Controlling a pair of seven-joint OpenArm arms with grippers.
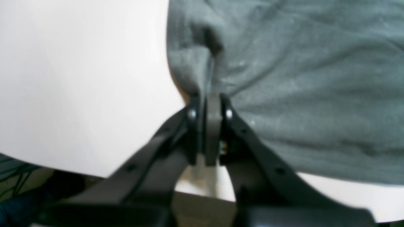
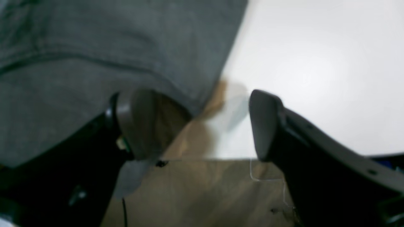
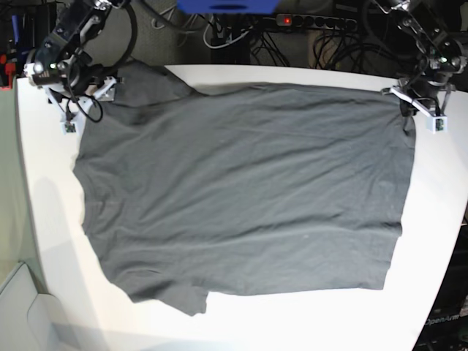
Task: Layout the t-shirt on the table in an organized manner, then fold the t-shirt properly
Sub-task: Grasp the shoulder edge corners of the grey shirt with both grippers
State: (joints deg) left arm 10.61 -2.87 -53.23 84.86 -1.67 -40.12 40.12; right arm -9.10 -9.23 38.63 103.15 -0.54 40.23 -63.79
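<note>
The dark grey t-shirt (image 3: 241, 190) lies spread flat over the white table (image 3: 439, 219), sleeves toward the left and hem toward the right. At the far right corner my left gripper (image 3: 404, 111) is shut on the shirt's edge; in the left wrist view its jaws (image 1: 210, 97) pinch a fold of the t-shirt (image 1: 300, 78) beside bare table (image 1: 79, 78). At the far left, by the upper sleeve, my right gripper (image 3: 82, 110) stands open. In the right wrist view that gripper (image 2: 202, 123) straddles the t-shirt's (image 2: 110, 47) edge, one finger (image 2: 139, 123) at the cloth, the other over the table (image 2: 315, 63).
Black cables and a power strip (image 3: 314, 22) run behind the table's far edge. A white box (image 3: 22, 307) sits off the near left corner. Brown floor (image 2: 205, 189) shows past the table edge in the right wrist view.
</note>
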